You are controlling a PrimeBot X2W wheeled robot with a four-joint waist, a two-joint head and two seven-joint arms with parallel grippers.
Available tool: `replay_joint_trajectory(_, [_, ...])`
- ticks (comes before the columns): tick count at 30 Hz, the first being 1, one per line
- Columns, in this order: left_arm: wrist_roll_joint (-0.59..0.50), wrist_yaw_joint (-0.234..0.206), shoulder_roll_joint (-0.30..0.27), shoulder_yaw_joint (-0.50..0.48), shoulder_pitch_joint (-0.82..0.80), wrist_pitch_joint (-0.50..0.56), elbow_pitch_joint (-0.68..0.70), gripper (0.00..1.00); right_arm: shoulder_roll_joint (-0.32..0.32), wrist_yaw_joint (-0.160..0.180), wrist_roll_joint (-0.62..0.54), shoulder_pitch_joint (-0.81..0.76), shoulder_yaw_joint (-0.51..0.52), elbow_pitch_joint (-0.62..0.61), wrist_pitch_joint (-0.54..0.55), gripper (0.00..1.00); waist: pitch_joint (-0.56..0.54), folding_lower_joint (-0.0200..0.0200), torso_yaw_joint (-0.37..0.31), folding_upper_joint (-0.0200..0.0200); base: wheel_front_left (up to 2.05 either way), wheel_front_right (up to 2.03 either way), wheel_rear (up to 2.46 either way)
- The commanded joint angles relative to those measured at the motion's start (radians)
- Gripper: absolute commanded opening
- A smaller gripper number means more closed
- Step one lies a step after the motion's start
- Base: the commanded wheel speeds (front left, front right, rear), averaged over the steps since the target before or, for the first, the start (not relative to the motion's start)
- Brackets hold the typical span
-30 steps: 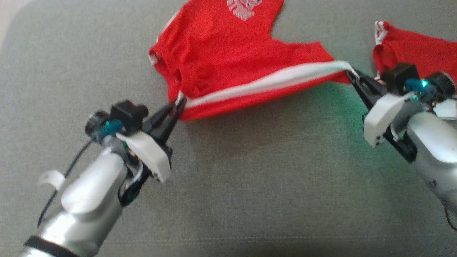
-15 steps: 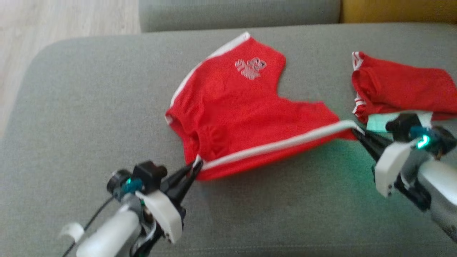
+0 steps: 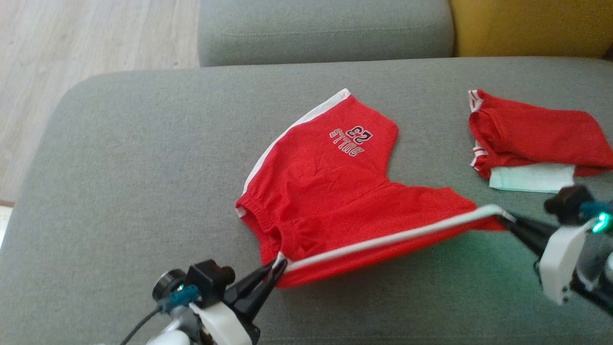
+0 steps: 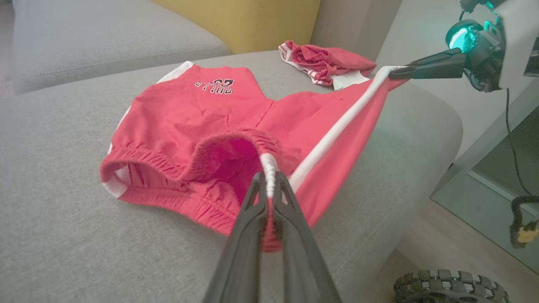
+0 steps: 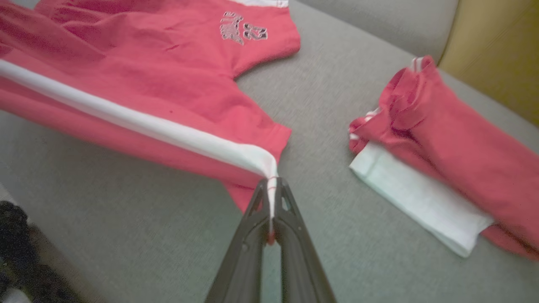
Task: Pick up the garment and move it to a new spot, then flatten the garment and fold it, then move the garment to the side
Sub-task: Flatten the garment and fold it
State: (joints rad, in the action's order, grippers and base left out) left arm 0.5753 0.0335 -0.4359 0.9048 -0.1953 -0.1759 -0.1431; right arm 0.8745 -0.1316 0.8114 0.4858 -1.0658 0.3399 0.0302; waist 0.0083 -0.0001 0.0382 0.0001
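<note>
- The left claw (image 3: 279,263) sits nearest, at the 6 o'clock edge of the head view. It is pinched tight on the red shorts (image 3: 335,201) at a corner of the waistband (image 3: 253,214), where the white stripe (image 3: 392,238) begins.
- The right claw (image 3: 504,220), out at 3 o'clock, is clamped on the other end of that stripe, at the leg hem. Its wrist view shows a sliver of white cloth squeezed between the fingers.
- Between the two claws the stripe runs straight and taut, lifted off the grey sofa seat (image 3: 119,182). The far part of the shorts rests on the seat.
- From the left claw the shorts spread toward 12 and 1 o'clock. From the right claw they lie toward 9 and 10 o'clock.
- The step in hand looks like spreading the shorts flat.
- To do it well, keep both claws level and the stripe tight. Draw the cloth toward 6 o'clock until the bunched waistband smooths out, then lower both ends together so no fold lands underneath.
- Pulling the ends too hard apart may slip the thin pinch off the hem.
- Farther back, at about 1 o'clock from the right claw, a second red garment (image 3: 531,134) lies folded over a white layer. It is apart from the shorts and best steered clear of.
- Farthest, at 12 o'clock, stand the grey back cushion (image 3: 325,28) and a yellow cushion (image 3: 527,28).
</note>
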Motion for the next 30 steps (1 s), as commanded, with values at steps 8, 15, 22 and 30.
replay_joint_trajectory(8, [0.027,-0.026,-0.024,-0.103,-0.120,-0.008,0.072,0.00,0.036,0.001,-0.090,0.127,0.115,-0.043,0.035,0.00,0.073,0.0001,0.060,-0.0001,0.00,0.00,0.00])
replay_joint_trajectory(15, [0.042,-0.024,0.018,-0.141,-0.210,-0.023,0.054,0.00,0.018,0.001,-0.165,0.282,0.097,-0.049,0.093,0.00,0.152,0.0001,0.130,-0.0001,0.00,0.00,0.00])
replay_joint_trajectory(22, [0.035,0.004,0.087,-0.142,-0.332,-0.032,-0.046,0.00,0.016,0.001,-0.229,0.525,-0.041,-0.007,0.147,0.00,0.267,0.0001,0.210,-0.0001,0.00,0.00,0.00])
replay_joint_trajectory(30, [0.025,0.028,0.173,-0.135,-0.440,-0.054,-0.187,0.00,0.002,0.001,-0.230,0.730,-0.190,0.100,0.151,0.00,0.352,0.0001,0.273,-0.0001,0.00,0.00,0.00])
